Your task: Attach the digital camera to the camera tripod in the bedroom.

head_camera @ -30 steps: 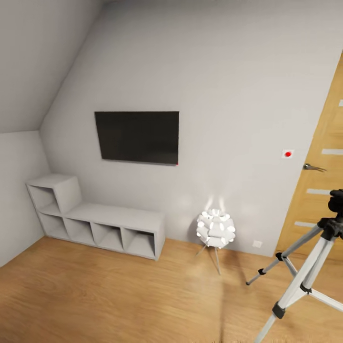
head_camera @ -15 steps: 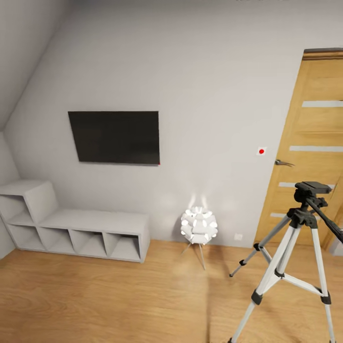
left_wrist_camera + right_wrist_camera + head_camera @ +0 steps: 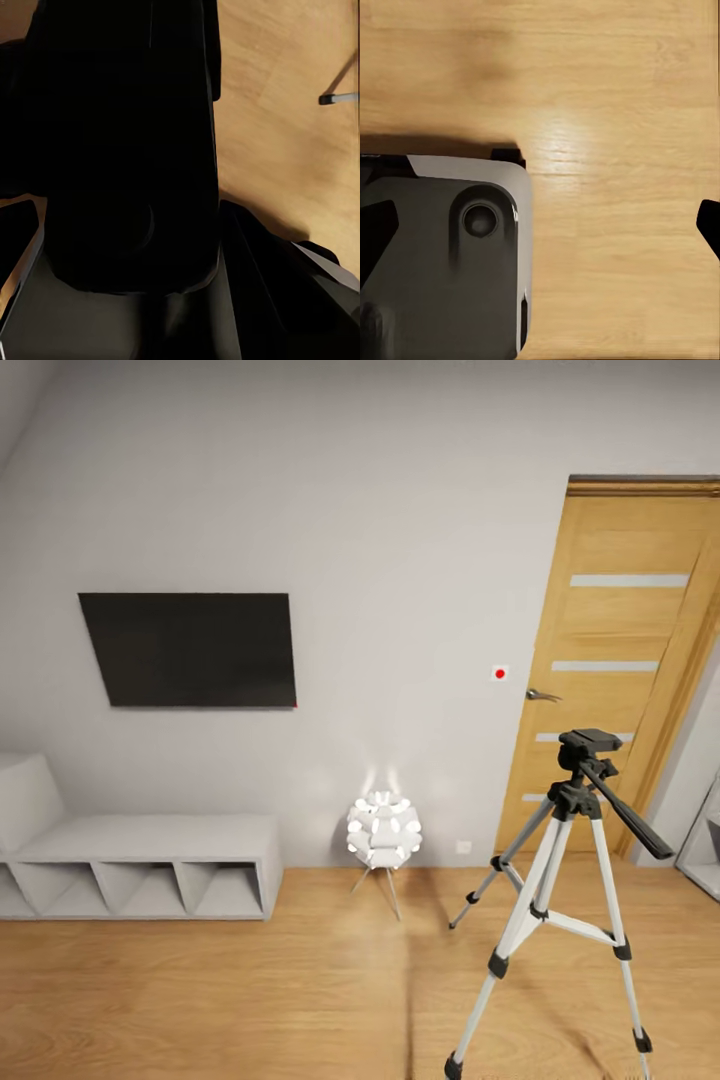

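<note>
— Where does the tripod stand?
— On the floor, in front of the door, right of the lamp.
— And the shelves?
— Left of the lamp, against the wall, below the screen.

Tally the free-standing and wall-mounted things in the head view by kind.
Silver three-legged camera tripod: 1
White ball lamp on thin legs: 1
Black wall screen: 1
White cube shelf unit: 2
Wooden door: 1
Total: 6
</note>
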